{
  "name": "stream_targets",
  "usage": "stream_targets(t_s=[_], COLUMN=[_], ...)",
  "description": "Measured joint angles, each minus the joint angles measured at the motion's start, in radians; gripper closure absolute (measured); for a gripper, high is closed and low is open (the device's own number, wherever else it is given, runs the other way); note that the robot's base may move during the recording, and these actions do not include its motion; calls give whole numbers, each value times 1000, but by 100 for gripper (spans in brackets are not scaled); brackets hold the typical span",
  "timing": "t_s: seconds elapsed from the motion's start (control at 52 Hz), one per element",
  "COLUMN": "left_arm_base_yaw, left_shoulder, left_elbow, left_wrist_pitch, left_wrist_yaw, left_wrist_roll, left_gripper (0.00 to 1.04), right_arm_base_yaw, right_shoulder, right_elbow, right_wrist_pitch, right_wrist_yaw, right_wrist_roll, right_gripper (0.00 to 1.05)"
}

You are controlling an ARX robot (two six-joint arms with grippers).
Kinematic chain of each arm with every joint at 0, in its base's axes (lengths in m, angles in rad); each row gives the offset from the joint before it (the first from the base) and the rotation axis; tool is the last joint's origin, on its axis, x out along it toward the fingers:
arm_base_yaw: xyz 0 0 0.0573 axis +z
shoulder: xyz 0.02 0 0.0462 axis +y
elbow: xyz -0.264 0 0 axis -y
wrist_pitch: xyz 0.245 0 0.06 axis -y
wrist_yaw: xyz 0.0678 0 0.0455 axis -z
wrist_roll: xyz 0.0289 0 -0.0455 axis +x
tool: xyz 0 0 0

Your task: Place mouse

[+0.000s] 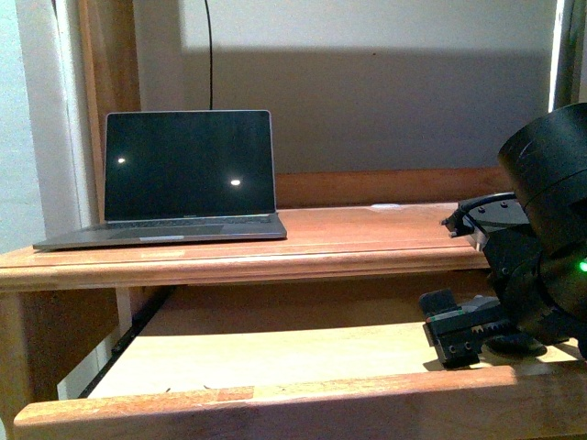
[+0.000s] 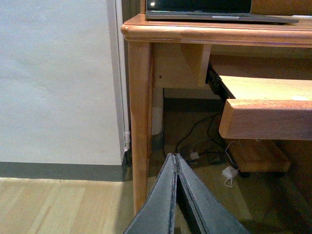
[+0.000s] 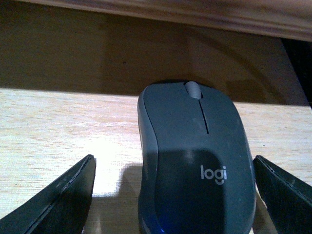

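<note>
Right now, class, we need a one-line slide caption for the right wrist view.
Open right gripper flanks the dark grey mouse resting on the pale wooden shelf.

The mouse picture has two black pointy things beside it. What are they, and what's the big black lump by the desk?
The lump is a robot's right arm. Three cameras took these pictures: one on the robot's body and one on each wrist. The pointy things are the fingers of the right tool, spread open on either side of the mouse. The mouse lies on the pull-out shelf below the desk top, where a laptop sits. The left tool is closed, holds nothing, and hangs near the desk leg.
</note>
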Motion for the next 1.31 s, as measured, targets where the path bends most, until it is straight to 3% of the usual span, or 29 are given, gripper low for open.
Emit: stream_targets(t_s=[0.135, 0.288, 0.519, 0.731, 0.827, 1.077, 1.231, 1.308], left_arm_base_yaw=[0, 0, 0, 0, 0, 0, 0, 0], left_shoulder=[0, 0, 0, 0, 0, 0, 0, 0], left_elbow=[0, 0, 0, 0, 0, 0, 0, 0], left_wrist_pitch=[0, 0, 0, 0, 0, 0, 0, 0], left_wrist_yaw=[0, 0, 0, 0, 0, 0, 0, 0], left_wrist_roll=[0, 0, 0, 0, 0, 0, 0, 0], left_gripper=[102, 102, 102, 102, 102, 68, 36, 26], right_arm_base_yaw=[-5, -21, -43, -84, -87, 13, 117, 137], right_shoulder=[5, 2, -97, -369, -438, -362, -96, 4], right_elbow=[3, -8, -118, -270, -276, -79, 266, 379], right_wrist_pitch=[2, 32, 74, -26, -72, -77, -133, -159], right_wrist_yaw=[0, -23, -124, -248, -252, -138, 31, 82], right_wrist_roll=[5, 15, 31, 1, -2, 37, 100, 101], right_gripper=[20, 46, 48, 48, 48, 48, 48, 48])
